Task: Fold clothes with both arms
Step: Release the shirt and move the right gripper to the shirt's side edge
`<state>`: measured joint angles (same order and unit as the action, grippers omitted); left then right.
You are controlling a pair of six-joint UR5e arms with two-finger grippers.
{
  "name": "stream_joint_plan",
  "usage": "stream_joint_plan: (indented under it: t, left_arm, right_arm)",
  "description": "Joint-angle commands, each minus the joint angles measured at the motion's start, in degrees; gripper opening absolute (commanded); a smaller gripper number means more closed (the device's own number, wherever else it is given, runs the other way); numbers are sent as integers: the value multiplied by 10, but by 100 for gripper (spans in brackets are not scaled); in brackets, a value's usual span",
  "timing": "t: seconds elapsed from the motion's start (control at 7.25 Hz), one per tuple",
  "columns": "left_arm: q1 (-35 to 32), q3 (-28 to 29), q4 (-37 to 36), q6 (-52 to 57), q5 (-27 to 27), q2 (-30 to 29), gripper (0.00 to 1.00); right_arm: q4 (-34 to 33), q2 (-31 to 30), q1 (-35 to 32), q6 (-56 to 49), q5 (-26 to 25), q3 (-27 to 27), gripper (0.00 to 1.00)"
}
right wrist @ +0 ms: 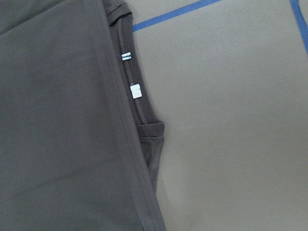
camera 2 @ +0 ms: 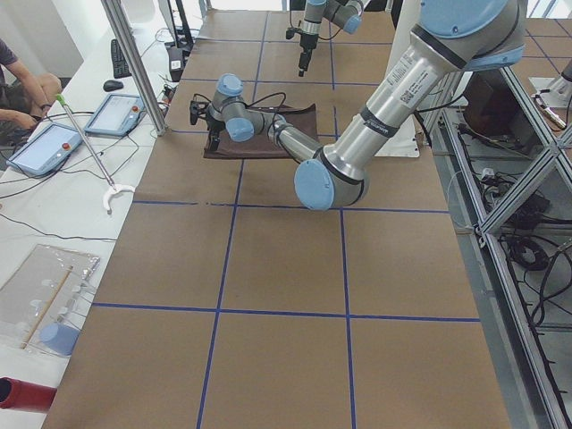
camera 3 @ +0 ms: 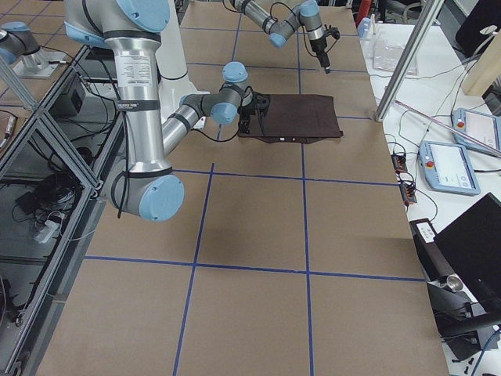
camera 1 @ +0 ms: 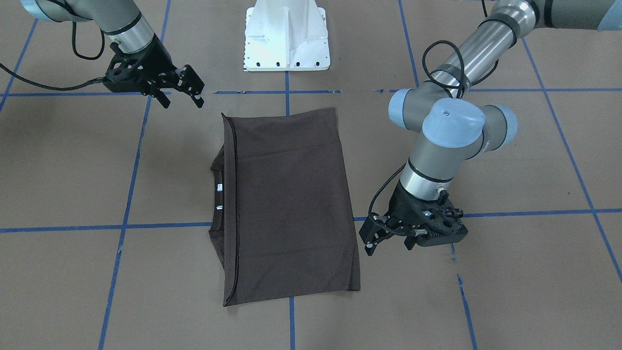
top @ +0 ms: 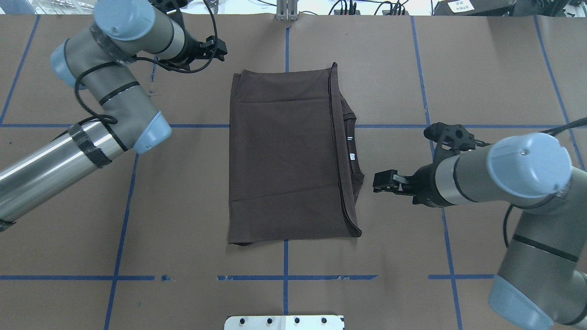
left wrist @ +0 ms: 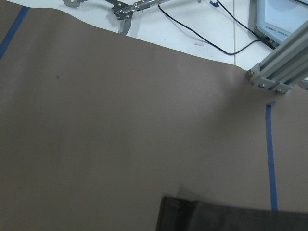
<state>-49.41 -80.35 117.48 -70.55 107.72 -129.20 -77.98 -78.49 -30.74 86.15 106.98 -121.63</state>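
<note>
The dark brown-grey T-shirt (camera 1: 291, 204) lies flat on the brown table, folded into a rectangle; it also shows in the overhead view (top: 289, 156). Its collar with two small white tags (top: 351, 149) sticks out on the side towards my right gripper (top: 376, 182). That gripper is open and empty, just off the collar edge; its wrist view shows the collar and tags (right wrist: 135, 91). My left gripper (camera 1: 388, 248) is open and empty beside the shirt's far corner (left wrist: 231, 216), apart from the cloth. The chest logo is hidden.
The white pedestal (camera 1: 286, 39) stands at the robot's side of the table. Blue tape lines (top: 284, 277) cross the brown surface. An aluminium post (left wrist: 279, 72) and cables stand past the far edge. Operators' tablets (camera 2: 112, 114) lie on a side table.
</note>
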Motion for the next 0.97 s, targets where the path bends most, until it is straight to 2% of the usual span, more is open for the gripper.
stream_joint_plan:
  t: [0.0,0.14,0.28,0.55,0.83]
  left_arm:
    - [-2,-193,-155,58,11,78,100]
    - [5,-287,-222,59,11,106,100]
    - [12,-341,-275,53,21,113,100]
    - [40,-348,-285,26,33,113,100]
    - [44,-348,-286,17,34,113,100]
  right_arm:
    - [-123,122,9,-2,-5,48,100]
    - [-122,132,16,-32,-6,74,100]
    - [-123,143,25,-80,-7,112,100]
    - [-124,165,41,-101,-3,174,100]
    - [-129,162,54,-110,2,191,100]
